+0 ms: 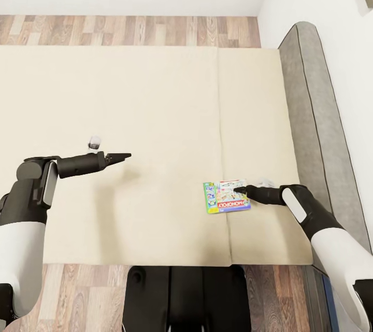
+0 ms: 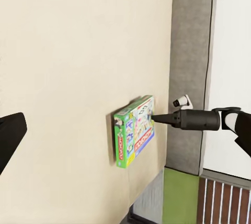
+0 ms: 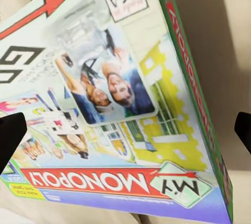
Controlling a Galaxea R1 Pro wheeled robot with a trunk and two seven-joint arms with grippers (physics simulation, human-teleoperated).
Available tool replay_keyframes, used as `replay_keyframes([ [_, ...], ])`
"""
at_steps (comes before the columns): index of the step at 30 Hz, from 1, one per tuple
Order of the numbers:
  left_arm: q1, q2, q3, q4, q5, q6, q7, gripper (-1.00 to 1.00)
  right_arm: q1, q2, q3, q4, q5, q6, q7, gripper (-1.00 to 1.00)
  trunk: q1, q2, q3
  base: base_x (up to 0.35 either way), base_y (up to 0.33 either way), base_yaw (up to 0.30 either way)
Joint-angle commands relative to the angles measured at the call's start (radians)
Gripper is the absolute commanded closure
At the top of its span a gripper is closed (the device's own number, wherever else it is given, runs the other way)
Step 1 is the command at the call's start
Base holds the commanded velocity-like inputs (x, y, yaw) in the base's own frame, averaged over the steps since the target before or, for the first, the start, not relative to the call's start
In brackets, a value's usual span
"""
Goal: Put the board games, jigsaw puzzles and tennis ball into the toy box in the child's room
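Light is bright, even and soft, with no visible source. The beige bed [image 1: 155,140] is well exposed, and the white wall [image 1: 321,0] shows no detail. Faint blurred shadows lie under the left arm [image 1: 77,163] and beside the game box [image 1: 226,196]. Renders are sharp overall; up close the box lid [image 3: 115,103] looks soft and smeared, without glare

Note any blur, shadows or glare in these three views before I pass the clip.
Head view: sharp, even light, no glare; the left gripper casts a faint shadow on the bed. Left wrist view: crisp; the board game throws a soft shadow on the sheet. Right wrist view: the box lid is very close and slightly soft, its print still legible.
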Motion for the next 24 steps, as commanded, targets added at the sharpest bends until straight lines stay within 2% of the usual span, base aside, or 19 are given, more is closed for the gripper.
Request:
replay_keyframes([
  [1,0.000,0.000,0.000,0.000,0.003,0.009,-0.001,-1.00,0.000,-0.001,0.003,0.000,0.002,0.002,0.003,-1.00,0.001,-0.002,-0.001,0.000,0.000,0.000],
  [7,0.000,0.000,0.000,0.000,0.003,0.009,-0.001,-1.00,0.000,0.001,0.003,0.000,0.002,0.002,0.003,-1.00,0.001,-0.002,-0.001,0.000,0.112,0.000],
  [24,0.000,0.000,0.000,0.000,0.003,0.009,0.001,-1.00,0.000,-0.003,0.004,0.000,0.002,0.001,0.003,-1.00,0.001,-0.002,-0.001,0.000,0.031,0.000],
])
